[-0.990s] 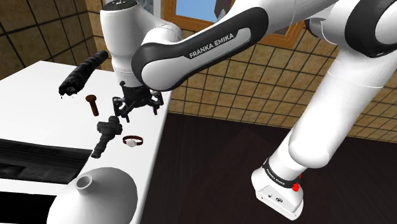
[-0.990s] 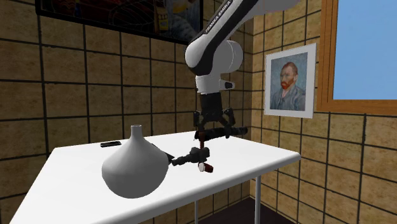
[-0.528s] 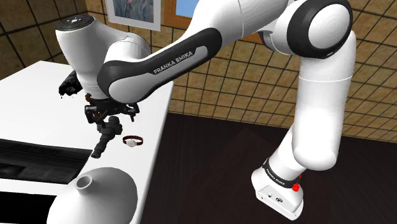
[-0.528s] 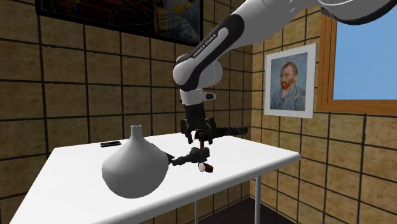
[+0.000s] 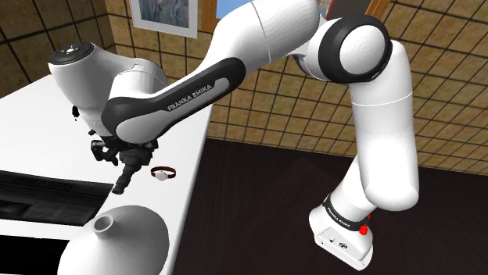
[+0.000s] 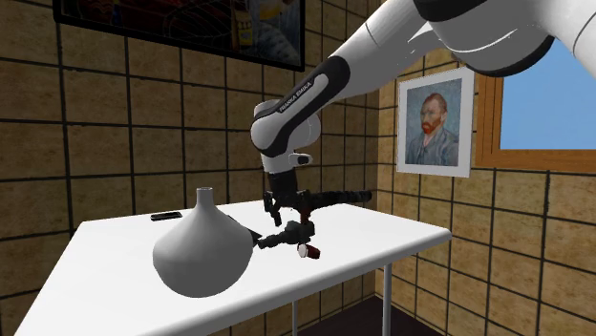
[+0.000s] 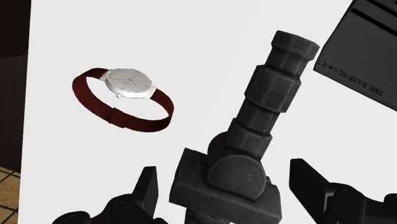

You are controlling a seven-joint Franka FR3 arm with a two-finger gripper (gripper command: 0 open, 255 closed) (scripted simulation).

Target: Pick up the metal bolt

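The black gripper (image 7: 224, 173) is hovering open, straddling the blocky head of the dark grey stepped bolt (image 7: 257, 121) without touching it, probably lining up a pinch. The bolt is lying on the white counter (image 7: 203, 44) beside a red-strapped wristwatch (image 7: 127, 89).

The white arm (image 5: 235, 70) is reaching down over the white table (image 5: 186, 144), its black gripper (image 5: 121, 156) hanging low over the dark bolt (image 5: 123, 181) (a red-strapped watch (image 5: 162, 173) is lying just beside it), and a white vase (image 5: 129, 238) is standing nearer the camera.
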